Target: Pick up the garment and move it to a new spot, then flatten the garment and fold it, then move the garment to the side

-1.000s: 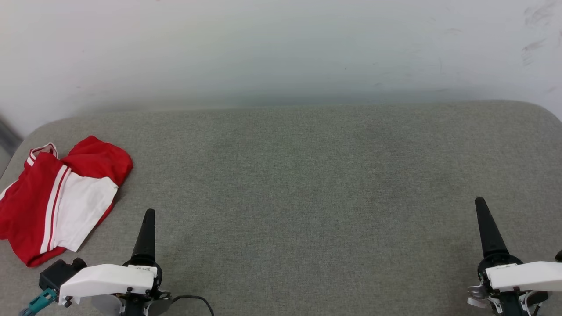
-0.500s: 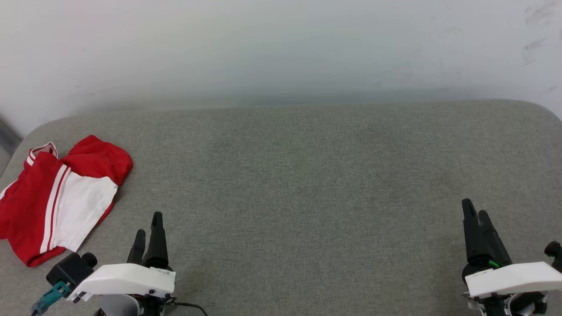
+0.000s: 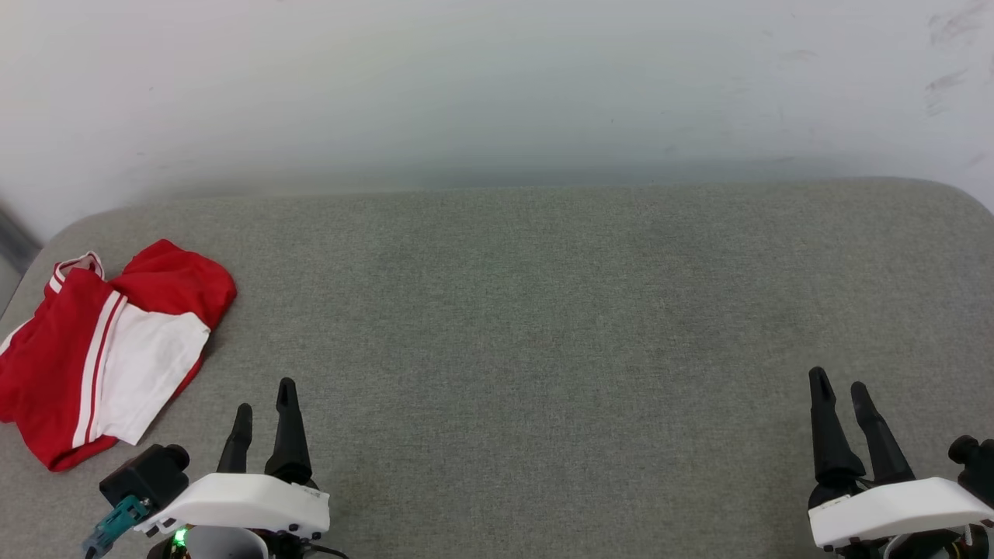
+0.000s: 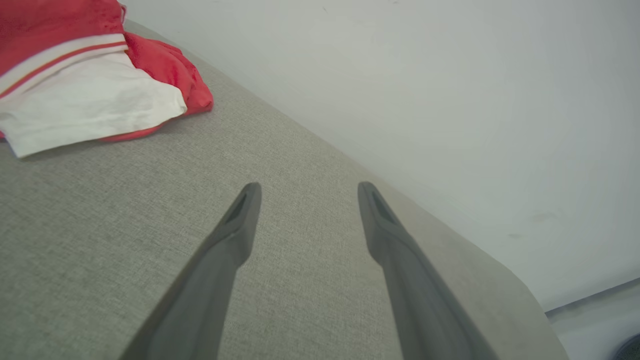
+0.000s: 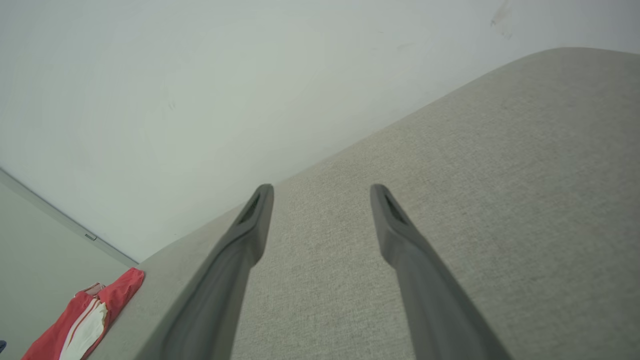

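Garment [image 3: 101, 341] lies bunched at the far-left edge of the grey fabric surface [image 3: 528, 310], red body with a white sleeve and red-white stripe trim facing up. Near it to the right, not touching, left tool [image 3: 265, 396] hovers at the near edge, fingers apart, pointing toward the white wall [image 3: 466, 93]. Well apart at the far right, right tool [image 3: 839, 380] same pose: fingers apart, only grey fabric showing between them, gripping nothing.
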`<state>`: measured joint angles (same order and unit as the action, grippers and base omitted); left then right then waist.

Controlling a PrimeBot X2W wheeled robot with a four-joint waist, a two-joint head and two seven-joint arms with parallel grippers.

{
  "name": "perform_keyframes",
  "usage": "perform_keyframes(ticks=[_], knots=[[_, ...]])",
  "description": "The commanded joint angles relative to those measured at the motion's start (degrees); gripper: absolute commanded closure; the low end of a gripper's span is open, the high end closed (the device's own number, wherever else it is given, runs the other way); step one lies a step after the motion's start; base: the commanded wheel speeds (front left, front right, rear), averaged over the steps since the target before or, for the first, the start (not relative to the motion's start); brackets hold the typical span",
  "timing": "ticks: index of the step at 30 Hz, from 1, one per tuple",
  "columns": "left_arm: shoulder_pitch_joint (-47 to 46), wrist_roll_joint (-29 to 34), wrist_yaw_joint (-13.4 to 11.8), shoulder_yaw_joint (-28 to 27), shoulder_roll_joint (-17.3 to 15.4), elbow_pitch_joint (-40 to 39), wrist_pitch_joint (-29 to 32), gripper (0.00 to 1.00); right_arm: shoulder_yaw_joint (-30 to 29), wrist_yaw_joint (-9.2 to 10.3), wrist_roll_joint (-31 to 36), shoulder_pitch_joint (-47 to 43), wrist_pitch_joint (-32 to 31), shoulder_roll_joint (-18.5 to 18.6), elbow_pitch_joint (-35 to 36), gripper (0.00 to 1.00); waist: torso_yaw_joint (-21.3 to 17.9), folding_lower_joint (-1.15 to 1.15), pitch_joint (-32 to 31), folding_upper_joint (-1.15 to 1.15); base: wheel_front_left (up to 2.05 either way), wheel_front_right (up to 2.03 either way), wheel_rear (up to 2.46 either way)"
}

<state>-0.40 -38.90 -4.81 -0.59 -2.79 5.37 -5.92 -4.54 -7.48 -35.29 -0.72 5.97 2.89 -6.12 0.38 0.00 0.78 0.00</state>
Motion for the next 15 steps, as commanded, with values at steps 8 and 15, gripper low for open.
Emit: perform_keyframes(ticks=[8,15], knots=[[0.48,6.98,-0.48,1.44,-0.5,-1.41,-1.82,0.0,0.41,-0.02,6.48,-0.57,1.79,0.02,1.05,0.0,0.17,0.0,-0.02,0.0,0.0,0.0,0.0],[0.88,11.58,-0.96,2.34,-0.55,-1.8,-2.92,0.0,0.68,-0.02,10.46,-1.0,2.84,0.01,1.27,0.0,0.19,0.0,0.13,0.0,0.0,0.0,0.0]])
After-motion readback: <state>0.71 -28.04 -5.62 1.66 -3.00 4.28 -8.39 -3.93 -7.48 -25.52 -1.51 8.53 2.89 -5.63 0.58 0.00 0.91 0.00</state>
